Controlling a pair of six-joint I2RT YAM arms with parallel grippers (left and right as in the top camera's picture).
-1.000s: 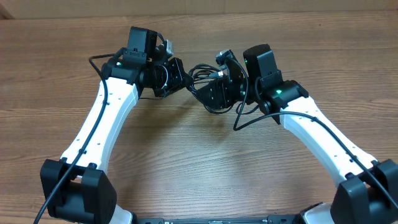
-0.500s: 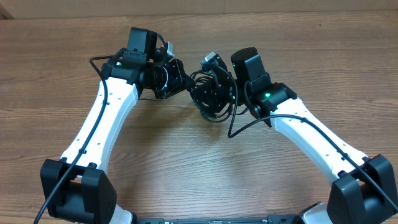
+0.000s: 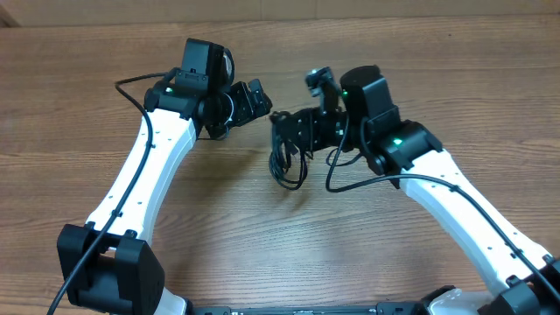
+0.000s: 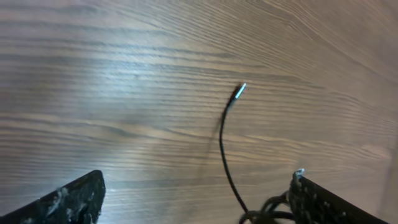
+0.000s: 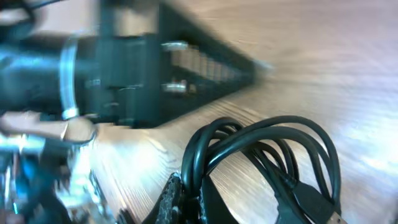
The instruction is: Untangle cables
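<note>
Several cables (image 5: 198, 155) hang pinched in right claw (image 3: 282, 131), near left claw (image 3: 259, 96).

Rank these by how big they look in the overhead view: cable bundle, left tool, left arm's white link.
1. Largest by far: the left arm's white link.
2. The cable bundle and the left tool cover similar areas. The bundle is longer but thin, so I won't rank them.

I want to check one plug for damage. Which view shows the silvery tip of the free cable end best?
The left wrist view: the plug tip shows sharp and unobstructed, with its strand curving down from it. Overhead shows only the bunched cables, with no tip discernible. The right wrist view shows sharp loops close up.
</note>
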